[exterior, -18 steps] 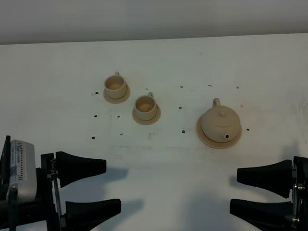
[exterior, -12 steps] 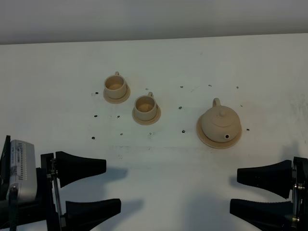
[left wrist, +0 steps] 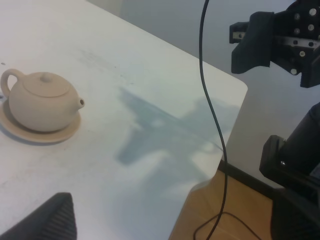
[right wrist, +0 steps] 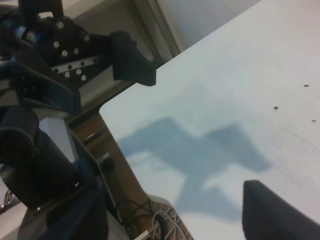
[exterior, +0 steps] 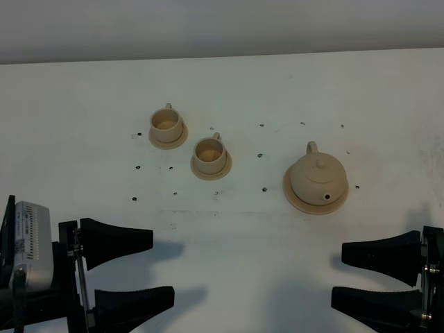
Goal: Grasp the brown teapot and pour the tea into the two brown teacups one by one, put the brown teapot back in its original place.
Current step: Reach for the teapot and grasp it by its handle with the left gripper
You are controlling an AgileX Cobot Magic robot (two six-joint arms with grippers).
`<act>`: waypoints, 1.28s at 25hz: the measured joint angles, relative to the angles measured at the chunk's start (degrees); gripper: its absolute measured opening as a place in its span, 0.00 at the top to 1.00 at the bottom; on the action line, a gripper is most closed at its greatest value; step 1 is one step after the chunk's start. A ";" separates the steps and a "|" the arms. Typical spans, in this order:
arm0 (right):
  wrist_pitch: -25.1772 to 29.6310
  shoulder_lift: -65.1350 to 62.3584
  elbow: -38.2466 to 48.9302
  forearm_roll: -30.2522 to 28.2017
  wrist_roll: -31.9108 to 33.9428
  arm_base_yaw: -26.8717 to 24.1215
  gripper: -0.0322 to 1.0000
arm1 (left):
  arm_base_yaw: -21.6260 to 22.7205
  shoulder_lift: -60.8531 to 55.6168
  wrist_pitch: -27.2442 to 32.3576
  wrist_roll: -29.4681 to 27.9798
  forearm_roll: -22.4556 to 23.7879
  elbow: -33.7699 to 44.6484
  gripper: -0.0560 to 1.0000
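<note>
The brown teapot stands upright with its lid on, on its wide saucer at the right of the white table. It also shows in the left wrist view. The two brown teacups stand on small saucers at the left: one farther back, one nearer the middle. My left gripper is open and empty at the front left. My right gripper is open and empty at the front right, well in front of the teapot. Both are apart from all the tea things.
The white table has small dark holes around the cups and teapot. Its rounded front corner and edge show in the left wrist view, with a hanging black cable. The right wrist view shows the left arm's black body.
</note>
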 joint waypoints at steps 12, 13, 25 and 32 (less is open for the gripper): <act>0.06 -2.30 0.00 4.41 0.06 0.00 0.43 | 0.00 -11.33 0.22 -8.27 0.28 -12.52 0.33; 0.06 -2.68 0.00 4.54 0.28 0.00 0.43 | 0.00 -12.95 -1.33 -10.43 1.08 -13.95 0.33; 0.11 -4.54 0.00 4.75 3.01 0.00 0.43 | 0.00 -34.27 -12.80 -57.70 40.29 -23.26 0.34; 0.11 -4.54 0.00 4.69 4.46 0.00 0.43 | 0.00 -39.91 -1.78 -90.58 71.07 -29.14 0.39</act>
